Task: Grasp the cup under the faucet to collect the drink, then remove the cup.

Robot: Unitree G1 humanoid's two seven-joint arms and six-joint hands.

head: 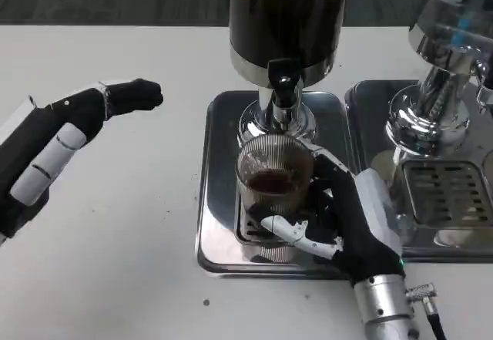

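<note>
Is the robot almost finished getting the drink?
Partly. The ribbed glass cup sits under the faucet on the metal tray, with some dark drink already inside. The right hand grips it. The left hand waits open. Taking the cup away is left.

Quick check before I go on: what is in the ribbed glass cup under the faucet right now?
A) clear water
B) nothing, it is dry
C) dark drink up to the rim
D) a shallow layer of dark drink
D: the cup, held by the right hand below the faucet, shows a dark pool low inside, with bare ribbed glass well above it.
</note>
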